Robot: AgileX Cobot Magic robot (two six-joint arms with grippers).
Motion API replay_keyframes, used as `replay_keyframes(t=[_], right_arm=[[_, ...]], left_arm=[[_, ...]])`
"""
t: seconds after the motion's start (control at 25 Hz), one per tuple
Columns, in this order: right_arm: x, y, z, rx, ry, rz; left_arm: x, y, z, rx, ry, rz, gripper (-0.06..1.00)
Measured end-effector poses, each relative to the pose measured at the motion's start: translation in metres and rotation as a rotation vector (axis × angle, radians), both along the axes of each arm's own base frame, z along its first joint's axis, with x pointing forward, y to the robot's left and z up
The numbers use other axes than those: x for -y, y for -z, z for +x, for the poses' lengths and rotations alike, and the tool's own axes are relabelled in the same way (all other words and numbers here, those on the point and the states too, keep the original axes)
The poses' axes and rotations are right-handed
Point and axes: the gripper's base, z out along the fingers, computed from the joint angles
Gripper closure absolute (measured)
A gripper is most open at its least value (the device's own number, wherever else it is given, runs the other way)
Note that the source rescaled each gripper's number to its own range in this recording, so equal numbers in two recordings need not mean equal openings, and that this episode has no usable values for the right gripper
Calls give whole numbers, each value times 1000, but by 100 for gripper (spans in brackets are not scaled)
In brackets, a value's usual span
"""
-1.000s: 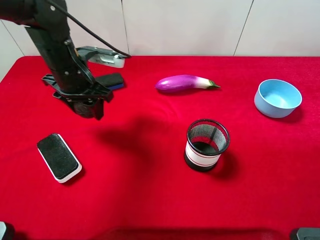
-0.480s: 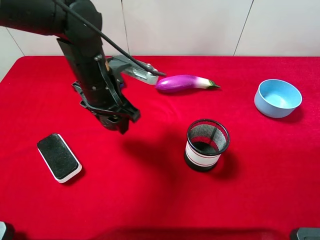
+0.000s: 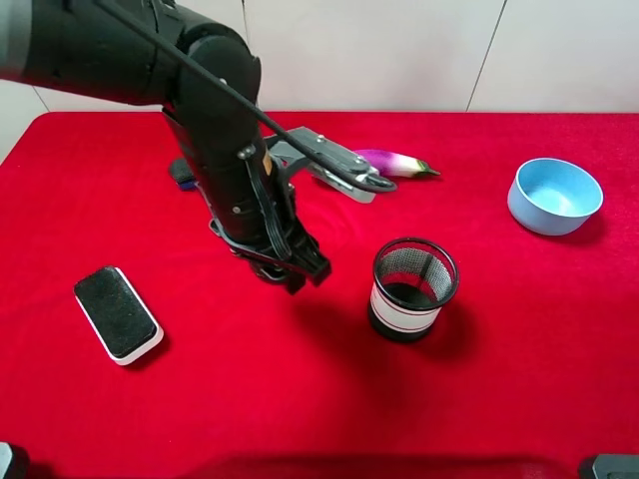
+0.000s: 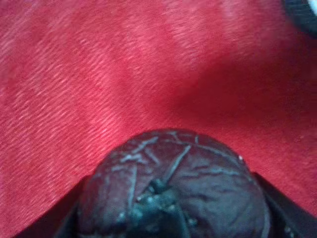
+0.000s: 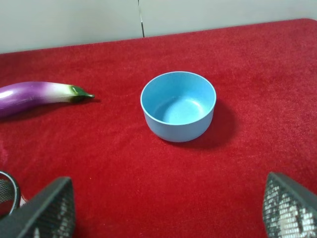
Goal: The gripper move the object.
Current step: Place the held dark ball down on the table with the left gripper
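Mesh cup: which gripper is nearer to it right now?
Left. The left gripper, shut on the wrinkled ball, hangs just left of the mesh cup in the high view. The right gripper, jaws open, sits outside that view, farther off.

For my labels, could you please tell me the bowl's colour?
The bowl is light blue, clearest in the right wrist view.

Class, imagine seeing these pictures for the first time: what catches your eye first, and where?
The bulky black left arm looms over the red cloth, with the left gripper beside the mesh cup. The left wrist view is filled by the wrinkled dark ball it grips.
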Motion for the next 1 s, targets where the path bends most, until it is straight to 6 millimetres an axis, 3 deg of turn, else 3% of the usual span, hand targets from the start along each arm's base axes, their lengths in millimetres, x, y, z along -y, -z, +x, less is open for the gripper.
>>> replay_keyframes(t=[0.56,1.0], right_arm=[[0,0,0,-1,0,0],[0,0,0,-1,-1,1]], left_arm=[[13,-4,4,96,9,-109,94],[24,11,14,117,-18,-145,94]])
